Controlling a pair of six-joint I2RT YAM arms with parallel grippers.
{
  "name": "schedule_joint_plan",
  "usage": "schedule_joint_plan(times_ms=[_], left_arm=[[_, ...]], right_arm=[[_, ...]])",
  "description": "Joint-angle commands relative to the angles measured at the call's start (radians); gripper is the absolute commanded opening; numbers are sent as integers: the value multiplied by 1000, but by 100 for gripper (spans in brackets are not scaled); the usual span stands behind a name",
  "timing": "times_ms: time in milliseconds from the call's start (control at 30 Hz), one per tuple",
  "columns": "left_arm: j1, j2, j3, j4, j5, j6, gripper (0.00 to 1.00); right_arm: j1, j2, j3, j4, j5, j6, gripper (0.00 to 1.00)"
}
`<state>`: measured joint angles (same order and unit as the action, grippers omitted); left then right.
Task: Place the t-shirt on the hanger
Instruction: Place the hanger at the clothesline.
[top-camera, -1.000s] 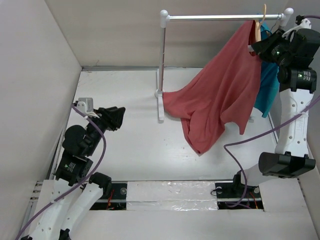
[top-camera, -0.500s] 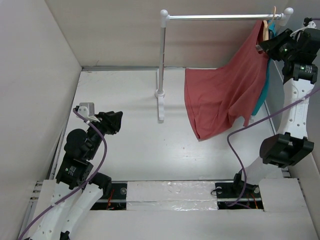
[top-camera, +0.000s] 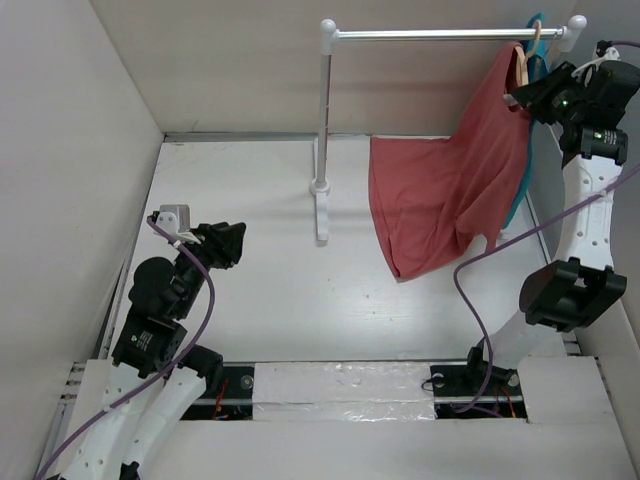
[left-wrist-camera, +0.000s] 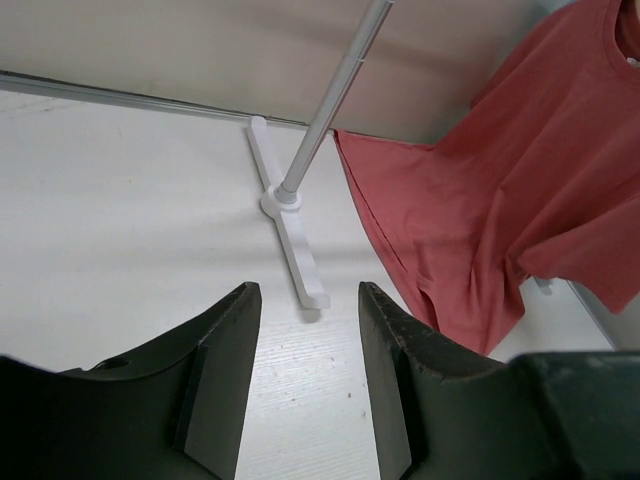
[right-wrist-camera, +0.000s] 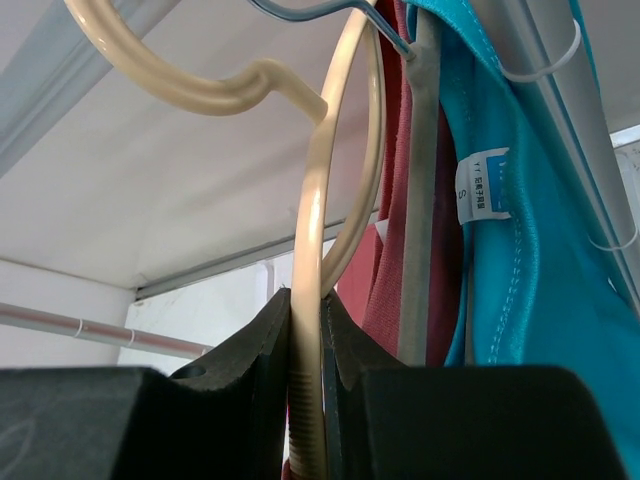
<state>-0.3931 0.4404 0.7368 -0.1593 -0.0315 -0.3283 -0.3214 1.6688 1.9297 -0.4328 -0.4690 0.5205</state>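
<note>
The salmon-red t-shirt hangs from the right end of the rail, its hem spread over the table; it also shows in the left wrist view and in the right wrist view. The pale hanger carries it, and its hook is at the rail. My right gripper is shut on the hanger's shoulder arm, high at the right. My left gripper is open and empty, low at the left, apart from the shirt; in the left wrist view table and the end of the rack's foot show between its fingers.
A white clothes rack stands at the back, its post and foot left of the shirt, its rail on top. A teal-blue shirt on its own hanger hangs behind the red one. Walls close in on both sides.
My right gripper lowered the hanger and swung it right toward the rail's end. The shirt's hem was drawn off the rack's foot and now hangs more squarely. My left arm barely moved.
</note>
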Motion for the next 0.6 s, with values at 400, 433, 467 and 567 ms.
schedule_joint_plan(times_ms=[400, 433, 467, 567], left_arm=[[-6, 9, 4, 49, 69, 29, 55], [-6, 17, 6, 50, 93, 35, 58], [-6, 21, 6, 49, 99, 35, 59], [-6, 24, 12, 50, 94, 9, 63]], right_arm=[[-5, -368, -95, 114, 138, -13, 94], [-5, -423, -100, 115, 141, -13, 100], [-5, -454, -107, 115, 141, -17, 100], [16, -585, -162, 124, 93, -19, 100]])
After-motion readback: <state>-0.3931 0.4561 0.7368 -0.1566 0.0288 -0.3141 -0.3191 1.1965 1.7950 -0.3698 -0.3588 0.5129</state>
